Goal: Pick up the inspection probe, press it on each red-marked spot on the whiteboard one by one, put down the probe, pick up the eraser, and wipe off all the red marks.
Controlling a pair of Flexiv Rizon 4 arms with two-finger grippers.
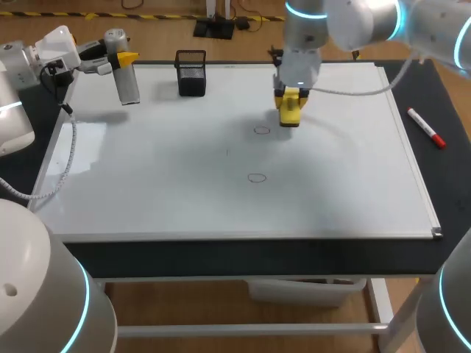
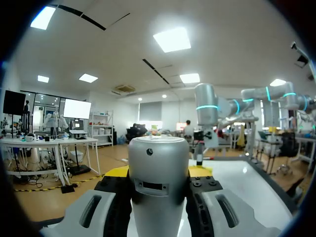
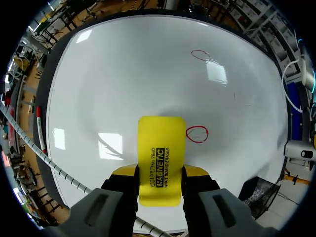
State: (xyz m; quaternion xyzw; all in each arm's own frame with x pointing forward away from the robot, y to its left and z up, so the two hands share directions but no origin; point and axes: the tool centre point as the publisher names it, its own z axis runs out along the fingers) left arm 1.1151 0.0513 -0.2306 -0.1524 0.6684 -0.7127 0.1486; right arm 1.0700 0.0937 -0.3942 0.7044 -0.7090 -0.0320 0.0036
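Observation:
My left gripper (image 1: 125, 57) is at the whiteboard's far left corner, shut on the silver cylindrical probe (image 1: 127, 81), which hangs upright above the board. In the left wrist view the probe (image 2: 158, 192) fills the gap between the fingers of the left gripper (image 2: 159, 173). My right gripper (image 1: 291, 97) is over the middle back of the whiteboard (image 1: 353, 184), shut on the yellow eraser (image 1: 289, 112). The eraser (image 3: 160, 148) points down at the board right beside one red ring (image 3: 197, 134). A second red ring (image 3: 200, 55) lies nearer to me. Both rings (image 1: 262, 131) (image 1: 256, 177) look faint from above.
A black mesh pen holder (image 1: 191, 72) stands at the board's back edge, between the two grippers. A red-capped marker (image 1: 427, 127) lies on the dark table right of the board. The left arm's white cable (image 1: 62, 165) drapes over the board's left edge.

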